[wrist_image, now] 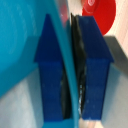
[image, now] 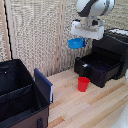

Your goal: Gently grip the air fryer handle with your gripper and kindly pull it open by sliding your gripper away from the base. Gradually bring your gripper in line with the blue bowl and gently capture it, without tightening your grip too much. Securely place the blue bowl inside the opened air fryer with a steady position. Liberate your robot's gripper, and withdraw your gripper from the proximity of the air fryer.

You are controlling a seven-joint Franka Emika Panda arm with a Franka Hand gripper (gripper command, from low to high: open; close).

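The air fryer (image: 111, 50) is a boxy black appliance at the exterior view's right, its front drawer (image: 96, 67) pulled out over the wooden table. High above the table and beside the fryer, my gripper (image: 80, 42) hangs shut on the rim of the blue bowl (image: 75, 43). In the wrist view the bowl's thin wall (wrist_image: 67, 60) is pinched between the two blue-tipped fingers (wrist_image: 52, 75), and the bowl's inside (wrist_image: 20, 35) fills much of that picture. The bowl is held to the drawer's left in the exterior view, well above it.
A red cup (image: 83, 84) stands on the wooden table in front of the open drawer and also shows in the wrist view as a red cup (wrist_image: 100, 15). A big black fabric case (image: 20, 95) with dividers fills the exterior view's lower left. A bamboo screen backs the scene.
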